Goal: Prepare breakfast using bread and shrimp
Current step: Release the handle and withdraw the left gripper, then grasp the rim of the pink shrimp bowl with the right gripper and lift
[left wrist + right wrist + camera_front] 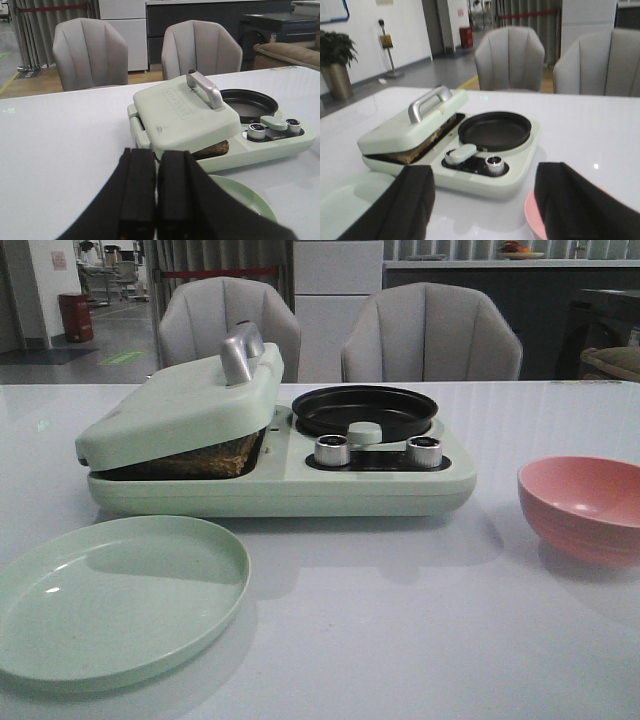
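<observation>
The bread (205, 458) lies in the left bay of a pale green breakfast appliance (290, 490). The appliance's lid (180, 405), with a silver handle, rests tilted on the bread, and only the bread's brown edge shows. That edge also shows in the left wrist view (214, 149) and the right wrist view (415, 151). No shrimp is in view. The black round pan (364, 408) on the right bay looks empty. My left gripper (156, 162) is shut and empty, short of the appliance's left end. My right gripper (485, 175) is open and empty in front of the knobs. Neither gripper shows in the front view.
A pale green plate (110, 595) lies on the white table at the front left. A pink bowl (585, 505) stands to the right of the appliance and looks empty. Two silver knobs (332, 450) sit below the pan. Two grey chairs (430, 335) stand behind the table.
</observation>
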Motion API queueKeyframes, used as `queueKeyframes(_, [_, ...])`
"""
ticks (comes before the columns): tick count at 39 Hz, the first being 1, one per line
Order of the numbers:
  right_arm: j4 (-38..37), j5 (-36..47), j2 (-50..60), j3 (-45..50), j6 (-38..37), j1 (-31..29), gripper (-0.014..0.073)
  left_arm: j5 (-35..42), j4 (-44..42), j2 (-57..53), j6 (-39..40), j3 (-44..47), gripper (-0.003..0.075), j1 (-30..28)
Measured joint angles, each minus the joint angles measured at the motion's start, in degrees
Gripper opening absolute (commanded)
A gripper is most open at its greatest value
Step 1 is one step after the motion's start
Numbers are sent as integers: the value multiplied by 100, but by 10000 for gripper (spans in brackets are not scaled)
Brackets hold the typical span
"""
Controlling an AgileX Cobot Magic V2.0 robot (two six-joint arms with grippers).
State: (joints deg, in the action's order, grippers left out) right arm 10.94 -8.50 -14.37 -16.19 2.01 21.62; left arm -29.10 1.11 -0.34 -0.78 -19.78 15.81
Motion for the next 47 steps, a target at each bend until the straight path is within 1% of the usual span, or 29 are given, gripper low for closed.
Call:
queueKeyframes(8, [-7,-76,-1455,-495,0,-21,531,0,0,0,0,0,113,0])
queueKeyframes(12, [-7,-76,-2034,-718,0,-144,531,0,0,0,0,0,114,0])
queueKeyframes(16, [-7,-197,-2651,-1045,0,-476,531,0,0,0,0,0,113,0])
queueKeyframes(22, [-7,-761,-3654,-1769,0,-1288,531,0,0,0,0,0,114,0])
queueKeyframes(28, [15,-1182,-4742,-2376,0,-1889,531,11,0,0,0,0,114,0])
queueKeyframes(35, [48,-1547,-5927,-3040,0,-2243,531,-12,0,0,0,0,114,0])
queueKeyframes(47, [-4,-2008,-7424,-4151,11,-2486,531,-22,0,0,0,0,114,0])
